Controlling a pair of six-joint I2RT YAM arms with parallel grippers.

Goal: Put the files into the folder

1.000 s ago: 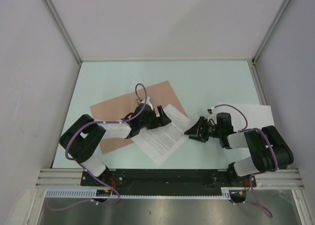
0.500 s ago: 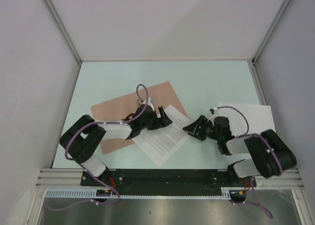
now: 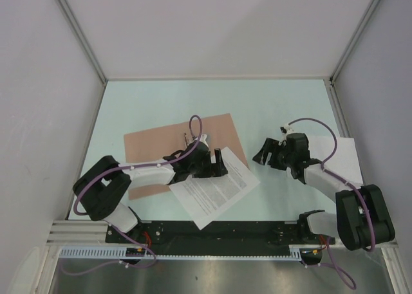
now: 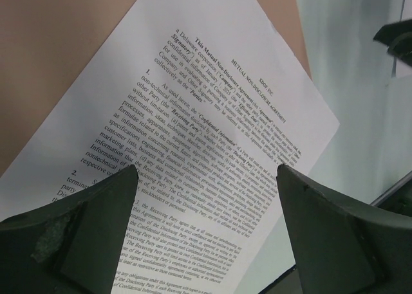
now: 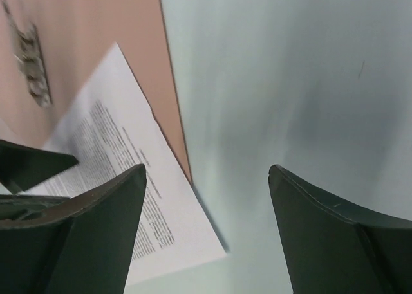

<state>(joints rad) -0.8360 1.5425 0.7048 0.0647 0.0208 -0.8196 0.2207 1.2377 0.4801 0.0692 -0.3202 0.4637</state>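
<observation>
A white printed paper sheet (image 3: 219, 190) lies skewed across the 5 o'clock corner of a flat salmon card folder (image 3: 161, 141) on the pale desk (image 3: 290, 107). The left hand (image 4: 206, 172) hovers over it, spread wide and empty. The right hand (image 3: 266, 154), at 3 o'clock, is slightly less wide and empty. Its arm partly hides a plain white sheet (image 3: 346, 156). The paper looks light and floppy, probably best pinched at a free corner. Whether the folder is open cannot be made out.

Printed sheet (image 4: 212, 114) partly over folder (image 4: 58, 56), claw (image 4: 206, 172) spread
</observation>
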